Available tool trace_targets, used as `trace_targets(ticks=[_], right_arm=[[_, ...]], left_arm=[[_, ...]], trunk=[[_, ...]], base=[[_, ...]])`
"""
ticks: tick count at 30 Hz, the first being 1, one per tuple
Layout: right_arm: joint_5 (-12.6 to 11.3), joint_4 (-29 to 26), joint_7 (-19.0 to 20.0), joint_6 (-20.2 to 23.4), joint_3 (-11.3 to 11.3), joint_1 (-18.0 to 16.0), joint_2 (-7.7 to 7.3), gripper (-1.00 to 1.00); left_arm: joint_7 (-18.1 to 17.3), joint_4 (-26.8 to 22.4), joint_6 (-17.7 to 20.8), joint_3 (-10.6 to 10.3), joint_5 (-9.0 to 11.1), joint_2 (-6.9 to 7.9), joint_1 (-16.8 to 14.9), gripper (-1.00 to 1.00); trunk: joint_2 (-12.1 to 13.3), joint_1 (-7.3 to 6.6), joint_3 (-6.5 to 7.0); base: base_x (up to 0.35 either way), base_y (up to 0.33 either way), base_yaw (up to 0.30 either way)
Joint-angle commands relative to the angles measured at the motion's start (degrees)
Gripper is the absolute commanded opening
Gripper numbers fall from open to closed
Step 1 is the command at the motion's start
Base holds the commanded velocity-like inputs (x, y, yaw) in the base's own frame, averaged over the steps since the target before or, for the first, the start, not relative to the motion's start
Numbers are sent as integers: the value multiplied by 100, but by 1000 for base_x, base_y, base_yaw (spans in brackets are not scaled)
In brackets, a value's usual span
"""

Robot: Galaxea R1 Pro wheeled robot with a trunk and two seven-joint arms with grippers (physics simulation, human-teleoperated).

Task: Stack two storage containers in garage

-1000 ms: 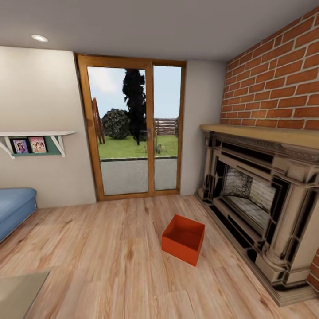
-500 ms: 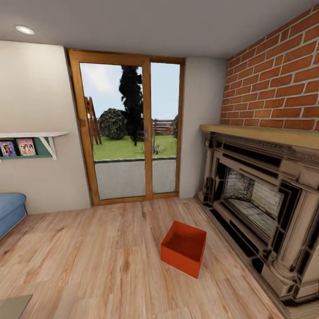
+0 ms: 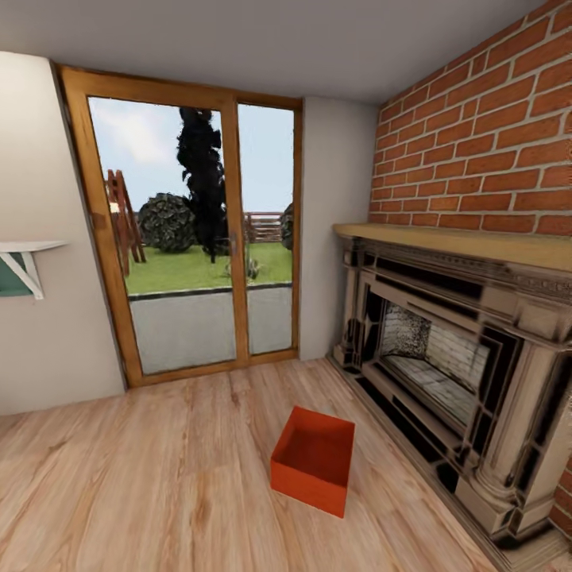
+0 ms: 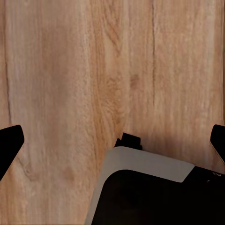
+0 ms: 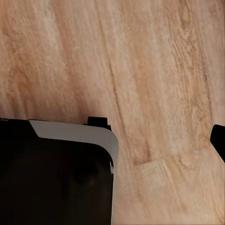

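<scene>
Both pincers' fingers stood apart: left pincer (image 4: 112, 140), right pincer (image 5: 140, 136). One storage container (image 3: 312, 460) sat on the wood-plank floor (image 3: 159, 477) near the fireplace (image 3: 453, 357).

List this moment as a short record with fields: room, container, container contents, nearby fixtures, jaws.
room: living room, light wood-plank floor
container: one orange-red rectangular open-top bin, upright on the planks
container contents: empty
nearby fixtures: red brick wall with fireplace beside the bin; wood-framed glass door beyond it
jaws: left fingertips spread wide over bare planks; right also open
</scene>
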Motion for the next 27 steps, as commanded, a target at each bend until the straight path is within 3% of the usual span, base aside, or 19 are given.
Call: trace_targets(ticks=[1, 27], right_arm=[[-20, 18, -18, -28, 47, -9, 2, 100], [-20, 18, -18, -30, 48, -9, 2, 100]], left_arm=[[0, 2, -22, 23, 26, 2, -3, 100], [2, 2, -24, 23, 29, 5, -3, 100]], trunk=[[-5, 4, -7], [-5, 4, -7]], base=[[326, 143, -248], [326, 145, -248]])
